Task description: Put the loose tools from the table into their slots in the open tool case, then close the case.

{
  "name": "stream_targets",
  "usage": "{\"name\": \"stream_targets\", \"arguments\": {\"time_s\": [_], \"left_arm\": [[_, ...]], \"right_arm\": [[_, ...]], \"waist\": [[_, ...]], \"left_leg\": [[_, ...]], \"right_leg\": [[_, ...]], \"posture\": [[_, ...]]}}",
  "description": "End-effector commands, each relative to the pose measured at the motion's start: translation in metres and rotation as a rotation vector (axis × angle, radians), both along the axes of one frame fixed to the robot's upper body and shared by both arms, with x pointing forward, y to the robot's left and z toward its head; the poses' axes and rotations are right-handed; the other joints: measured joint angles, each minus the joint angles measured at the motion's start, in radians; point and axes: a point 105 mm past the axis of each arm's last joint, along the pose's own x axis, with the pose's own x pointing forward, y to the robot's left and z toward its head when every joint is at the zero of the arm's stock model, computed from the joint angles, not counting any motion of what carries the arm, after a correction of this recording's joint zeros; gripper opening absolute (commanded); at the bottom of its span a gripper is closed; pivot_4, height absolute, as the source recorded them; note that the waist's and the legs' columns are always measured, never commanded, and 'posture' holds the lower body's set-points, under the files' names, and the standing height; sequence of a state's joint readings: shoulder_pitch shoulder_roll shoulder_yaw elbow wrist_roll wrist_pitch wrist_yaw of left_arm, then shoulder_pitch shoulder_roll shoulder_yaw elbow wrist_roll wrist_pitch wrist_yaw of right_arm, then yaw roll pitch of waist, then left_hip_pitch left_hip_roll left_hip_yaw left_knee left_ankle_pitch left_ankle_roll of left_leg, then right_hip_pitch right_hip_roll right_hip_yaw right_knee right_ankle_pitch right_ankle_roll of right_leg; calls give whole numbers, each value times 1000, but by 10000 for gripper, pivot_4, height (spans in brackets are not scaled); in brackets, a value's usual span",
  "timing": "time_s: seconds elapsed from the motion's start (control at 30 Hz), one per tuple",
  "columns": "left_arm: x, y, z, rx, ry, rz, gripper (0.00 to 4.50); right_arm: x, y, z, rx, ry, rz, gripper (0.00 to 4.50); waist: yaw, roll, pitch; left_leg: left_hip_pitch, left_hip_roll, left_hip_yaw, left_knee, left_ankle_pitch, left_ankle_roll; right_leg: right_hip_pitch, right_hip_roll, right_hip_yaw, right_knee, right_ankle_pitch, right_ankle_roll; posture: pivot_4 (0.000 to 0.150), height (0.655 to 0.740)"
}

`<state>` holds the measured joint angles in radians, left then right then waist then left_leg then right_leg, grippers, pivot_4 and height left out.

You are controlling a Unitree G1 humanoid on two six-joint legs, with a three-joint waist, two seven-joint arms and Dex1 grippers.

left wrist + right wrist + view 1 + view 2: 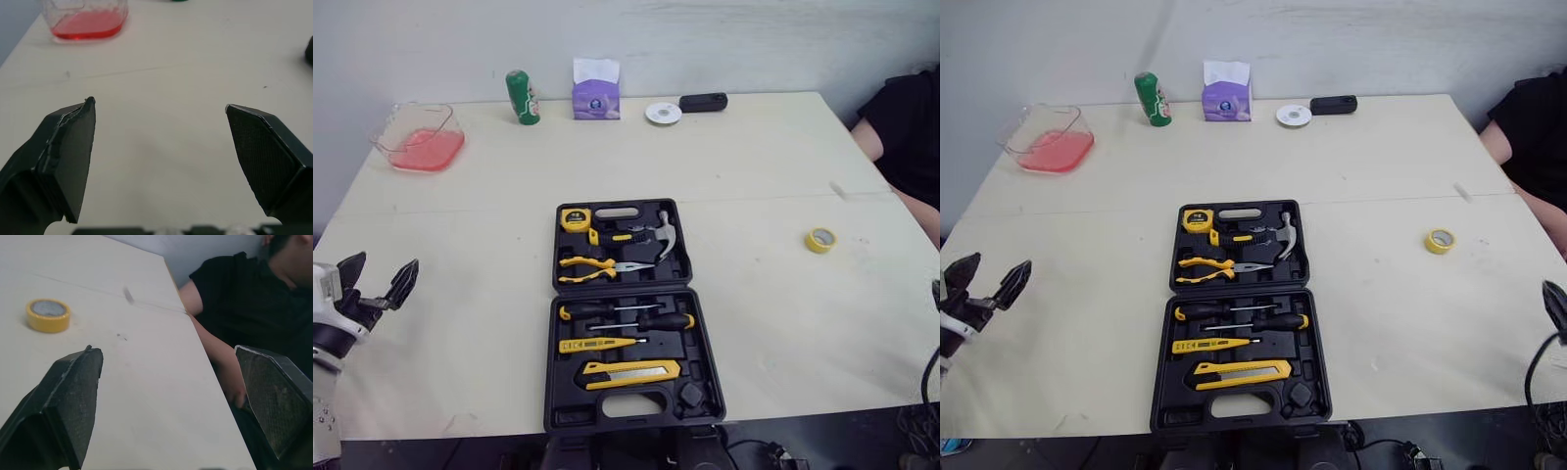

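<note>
The black tool case (pixel 619 289) lies open in the middle of the table, lid half farther from me. In its slots I see a tape measure (pixel 575 219), a hammer (pixel 662 233), pliers (pixel 597 266), screwdrivers (pixel 626 318) and a yellow utility knife (pixel 631 373). A yellow tape roll (pixel 819 240) lies loose on the table to the right of the case. My left gripper (pixel 384 266) hovers open over the table's left edge, holding nothing. My right gripper (pixel 167 350) is open and empty near the right edge, with the tape roll (pixel 48 315) ahead of it.
A person in a black top (pixel 906 127) sits at the table's right edge, one arm (pixel 217 357) beside my right gripper. Along the far side stand a container of red liquid (pixel 419 137), a green can (pixel 522 97), a purple tissue pack (pixel 595 93), a white disc (pixel 663 114) and a black object (pixel 703 102).
</note>
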<state>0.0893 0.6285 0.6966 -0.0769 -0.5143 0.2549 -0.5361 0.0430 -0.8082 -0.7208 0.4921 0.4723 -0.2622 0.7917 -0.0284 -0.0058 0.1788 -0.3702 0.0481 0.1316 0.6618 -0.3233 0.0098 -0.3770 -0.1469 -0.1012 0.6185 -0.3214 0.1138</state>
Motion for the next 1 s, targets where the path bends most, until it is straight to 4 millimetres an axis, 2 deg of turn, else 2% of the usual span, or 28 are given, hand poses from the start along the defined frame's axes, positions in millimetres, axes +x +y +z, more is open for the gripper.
{"name": "stream_targets", "arguments": {"time_s": [0.03,0.07,0.17,0.23,0.3,0.37,0.43,0.5,0.6,0.7,0.87,1.0], "left_arm": [[4,-46,30,48,-55,-283,44648],[5,-58,34,59,-59,-343,44648],[10,-98,47,164,-56,-543,44648],[7,-124,47,218,-22,-680,44648],[2,-153,53,196,-19,-812,44648],[-6,-180,59,179,-14,-944,44648],[-11,-200,64,130,-25,-1033,44648],[-11,-211,64,80,-36,-1073,44648],[-18,-228,52,111,17,-1180,44648],[-19,-236,64,65,-4,-1197,44648],[-27,-246,76,76,-31,-1239,44648],[-41,-248,62,101,11,-1281,44648]], "right_arm": [[25,28,27,-36,86,141,45000],[32,31,29,-32,138,156,45000],[48,66,46,52,240,354,45000],[53,84,50,36,329,440,45000],[55,100,48,16,467,511,45000],[57,107,47,-19,583,554,45000],[72,106,50,-115,627,527,45000],[85,107,49,-185,660,510,45000],[93,110,30,-221,804,538,45000],[109,113,32,-146,832,523,45000],[111,102,20,-245,966,512,45000],[115,94,16,-262,1003,505,45000]], "waist": [[0,0,0],[0,0,0],[4,0,0],[4,0,0],[4,1,1],[4,1,1],[2,1,1],[-4,2,2],[-1,2,2],[0,2,3],[4,4,5],[0,4,5]], "left_leg": [[0,0,0,0,0,0],[0,0,0,0,0,0],[-1,0,-1,0,0,1],[-1,0,-1,0,1,1],[-2,0,-1,0,1,2],[-3,0,-1,0,0,2],[-4,0,-1,1,0,2],[-4,-1,1,2,0,3],[-2,-1,2,2,1,2],[-5,1,2,3,2,1],[-7,1,4,4,3,1],[-8,0,5,4,3,1]], "right_leg": [[0,0,0,0,0,0],[0,0,0,0,0,0],[0,0,0,0,0,0],[0,0,-1,0,0,0],[0,0,-1,-1,0,0],[0,0,-1,-2,0,0],[0,2,-2,-4,0,0],[0,3,-1,-4,1,2],[0,8,0,-4,1,2],[-3,12,1,-5,1,2],[-6,12,3,-2,1,2],[-6,13,3,-2,1,2]], "posture": [[1500,7400],[1500,7400],[1500,7400],[1500,7400],[1500,7400],[1500,7400],[1500,7400],[1500,7400],[1500,7400],[1500,7400],[1500,7400],[1500,7400]]}}
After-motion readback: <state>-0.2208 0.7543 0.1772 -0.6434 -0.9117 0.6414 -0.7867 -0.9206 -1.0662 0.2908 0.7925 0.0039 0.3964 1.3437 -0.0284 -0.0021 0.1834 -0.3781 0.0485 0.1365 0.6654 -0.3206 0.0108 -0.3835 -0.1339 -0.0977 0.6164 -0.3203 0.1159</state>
